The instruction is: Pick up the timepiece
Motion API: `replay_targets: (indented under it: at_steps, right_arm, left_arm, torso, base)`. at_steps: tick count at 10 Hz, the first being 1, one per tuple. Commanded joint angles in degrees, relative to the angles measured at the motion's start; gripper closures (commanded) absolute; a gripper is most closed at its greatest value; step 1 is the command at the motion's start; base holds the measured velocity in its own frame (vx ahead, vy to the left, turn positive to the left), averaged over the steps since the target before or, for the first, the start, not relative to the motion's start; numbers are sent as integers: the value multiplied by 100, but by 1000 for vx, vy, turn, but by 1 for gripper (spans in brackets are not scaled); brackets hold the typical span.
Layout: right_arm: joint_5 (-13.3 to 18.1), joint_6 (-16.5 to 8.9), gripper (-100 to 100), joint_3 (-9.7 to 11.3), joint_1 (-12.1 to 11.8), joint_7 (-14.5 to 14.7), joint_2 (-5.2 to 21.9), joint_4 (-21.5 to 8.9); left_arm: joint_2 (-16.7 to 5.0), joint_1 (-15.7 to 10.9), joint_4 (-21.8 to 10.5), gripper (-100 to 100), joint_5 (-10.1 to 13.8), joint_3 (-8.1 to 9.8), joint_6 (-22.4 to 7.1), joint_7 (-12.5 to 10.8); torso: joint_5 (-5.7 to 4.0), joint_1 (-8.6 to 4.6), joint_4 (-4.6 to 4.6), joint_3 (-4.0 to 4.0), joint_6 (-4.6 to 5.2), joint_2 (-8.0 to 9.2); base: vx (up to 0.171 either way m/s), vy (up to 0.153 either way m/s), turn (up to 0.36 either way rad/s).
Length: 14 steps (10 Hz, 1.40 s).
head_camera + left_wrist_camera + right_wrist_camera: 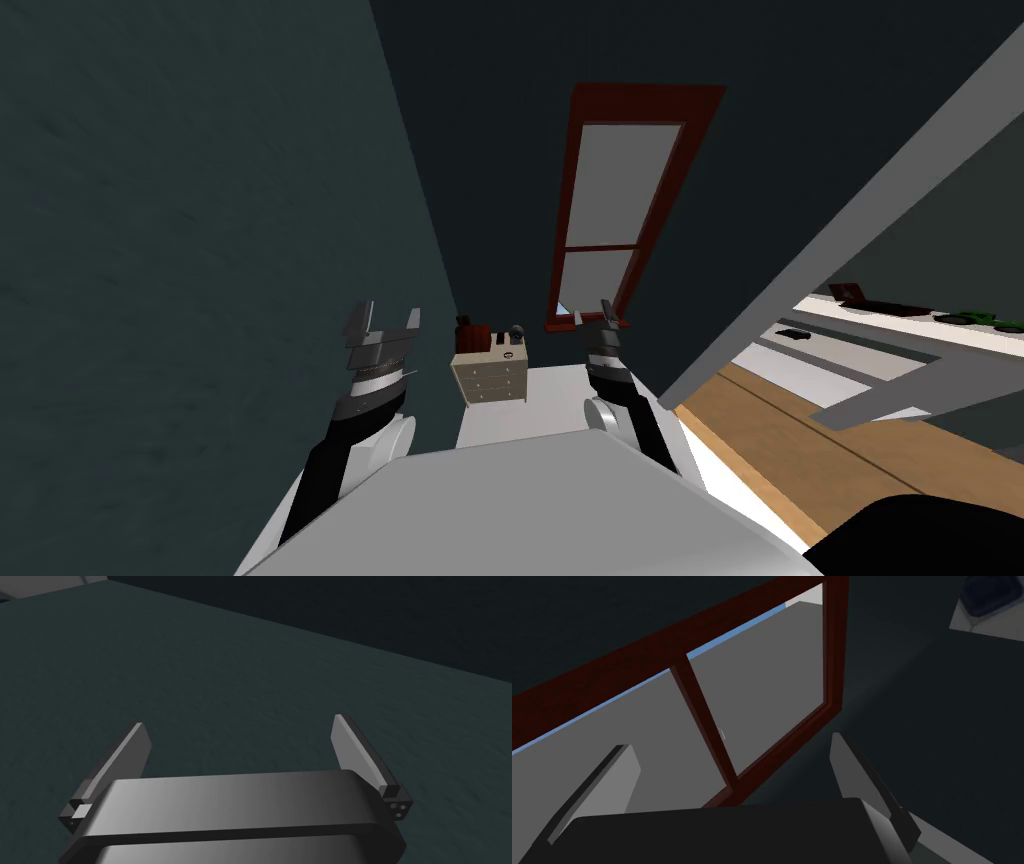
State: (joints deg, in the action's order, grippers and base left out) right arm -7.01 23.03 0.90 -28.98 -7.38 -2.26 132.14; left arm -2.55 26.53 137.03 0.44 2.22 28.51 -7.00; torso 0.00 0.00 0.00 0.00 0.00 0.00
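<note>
Near the centre of the head view, the small dark timepiece (517,331) sits on top of a cream chest of drawers (490,378). It lies between our left gripper (386,316) and our right gripper (606,308), well apart from both. Both have their fingers spread wide, holding nothing.

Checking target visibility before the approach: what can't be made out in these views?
Head view: the small dark round thing on the dresser may be the timepiece; it is too small to confirm, and no dial is readable.
Head view: the dark red thing beside it is too small to identify.
Head view: the things on the white counter are tiny, and some are cut off by the right edge.
</note>
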Motion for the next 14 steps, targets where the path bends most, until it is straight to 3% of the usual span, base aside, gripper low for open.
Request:
replay_targets:
  at_steps: [1, 7, 10, 14]
  right_arm:
    - [100, -34, -100, 19, -20, 19, 247, -55]
    - [679, -275, -100, 89, -157, 171, 1078, -507]
    - [1088, -476, -100, 124, -274, 314, 1530, -914]
    - [1686, -792, -100, 206, -453, 569, 2174, -1712]
  left_arm:
    - [0, 0, 0, 0, 0, 0, 0, 0]
    - [0, 0, 0, 0, 0, 0, 0, 0]
    - [0, 0, 0, 0, 0, 0, 0, 0]
    - [0, 0, 0, 0, 0, 0, 0, 0]
  torso:
    - [0, 0, 0, 0, 0, 0]
    - [-3, -12, -4, -10, -1, -18]
    - [-3, -11, -5, -12, -1, -21]
    - [-3, -12, -5, -12, -1, -21]
  base:
    - [19, -6, 63]
    - [40, -25, 139]
    - [50, -26, 255]
    - [43, -30, 376]
